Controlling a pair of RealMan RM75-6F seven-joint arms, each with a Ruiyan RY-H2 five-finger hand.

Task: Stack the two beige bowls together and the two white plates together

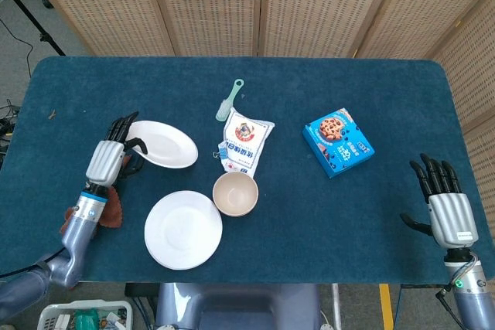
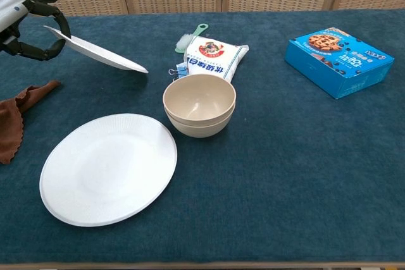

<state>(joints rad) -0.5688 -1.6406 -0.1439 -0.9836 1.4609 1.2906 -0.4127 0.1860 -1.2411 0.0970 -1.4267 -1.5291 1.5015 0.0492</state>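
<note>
My left hand (image 1: 108,154) (image 2: 28,14) pinches the left rim of a small white plate (image 1: 162,144) (image 2: 95,50), which hangs tilted above the table, its free edge lower. A larger white plate (image 1: 183,229) (image 2: 107,167) lies flat near the front edge, below and to the right of the lifted one. The two beige bowls (image 1: 235,193) (image 2: 199,104) sit nested, one inside the other, just right of the big plate. My right hand (image 1: 442,195) stays open at the table's front right corner, far from everything; the chest view does not show it.
A flour bag (image 1: 247,142) (image 2: 212,57) and a green brush (image 1: 230,100) (image 2: 188,37) lie behind the bowls. A blue cookie box (image 1: 338,141) (image 2: 338,61) rests at the right. A brown cloth (image 1: 104,214) (image 2: 16,118) lies under my left forearm near the left edge.
</note>
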